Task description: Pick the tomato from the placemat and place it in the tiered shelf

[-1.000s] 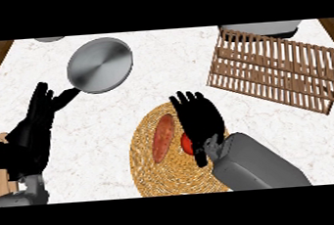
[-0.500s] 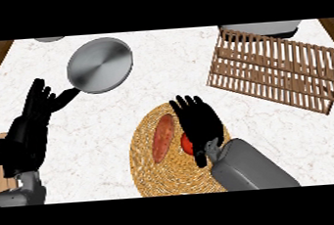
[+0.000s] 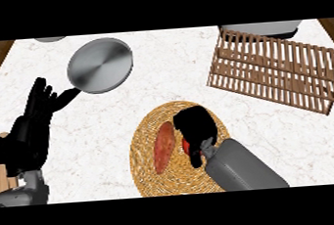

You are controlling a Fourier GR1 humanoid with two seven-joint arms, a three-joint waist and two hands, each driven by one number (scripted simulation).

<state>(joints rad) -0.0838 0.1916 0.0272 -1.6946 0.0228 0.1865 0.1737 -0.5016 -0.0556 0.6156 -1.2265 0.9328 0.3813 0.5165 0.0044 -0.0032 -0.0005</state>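
On the round woven placemat [image 3: 149, 177] lies the tomato [image 3: 186, 146], of which only a red sliver shows beneath my right hand [image 3: 197, 128]. That hand is over the mat's middle with its fingers curled down round the tomato, and it hides most of it. The wooden slatted tiered shelf [image 3: 279, 70] stands at the back right, well apart from the hand. At the left edge my left hand [image 3: 38, 111] rests open, fingers up, holding nothing.
A long orange-red vegetable [image 3: 163, 146] lies on the mat just left of the tomato. A round grey pan [image 3: 100, 65] sits at the back left. A grey pot [image 3: 261, 28] stands behind the shelf. Wooden edges border the counter at both sides.
My right hand's fingers, straight and spread over the tomato before, have curled down round it. The left hand has drifted slightly. The tomato has stayed on the mat.
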